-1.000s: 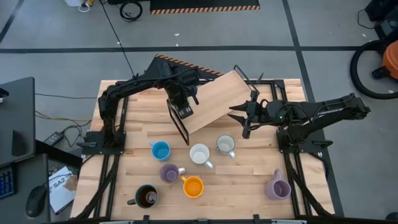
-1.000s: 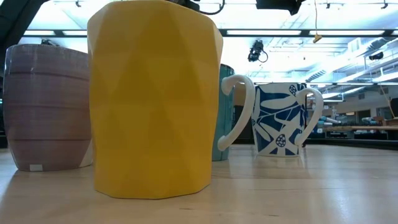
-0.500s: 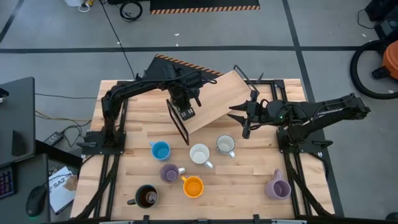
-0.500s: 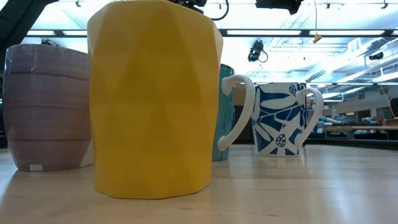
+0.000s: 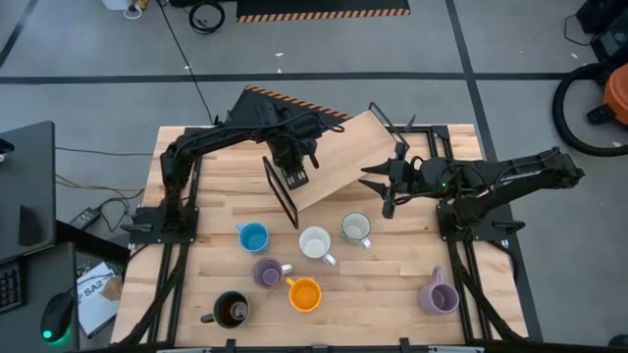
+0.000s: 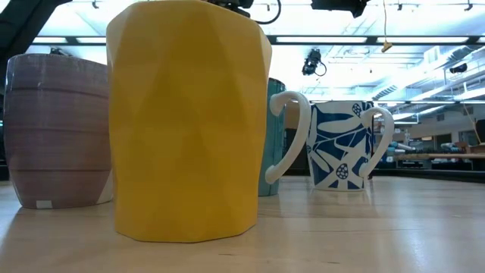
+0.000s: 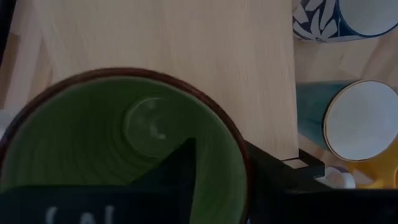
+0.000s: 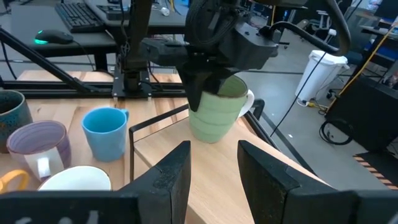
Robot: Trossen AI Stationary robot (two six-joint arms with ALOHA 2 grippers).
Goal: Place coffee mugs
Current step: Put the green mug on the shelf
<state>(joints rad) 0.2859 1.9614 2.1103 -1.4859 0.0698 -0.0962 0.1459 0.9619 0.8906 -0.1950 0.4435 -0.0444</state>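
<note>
My left pincer sits over the rim of the green mug, with one finger down inside the cup and the other outside its wall. I cannot tell whether the fingers pinch the wall or stand loose around it. The green mug is upright, with its base low against the raised wooden board at the back middle of the table. Whether it fully rests there I cannot tell.

In front of the board's front edge stand the blue mug, the white mug and the pale grey-white mug, in a loose row. Nearer the front are a lavender mug, the orange mug just beside it, and the dark mug. A second lavender mug stands well apart at the front right.

My right pincer hangs beside the board's right edge with its fingers parted and nothing between them.
</note>
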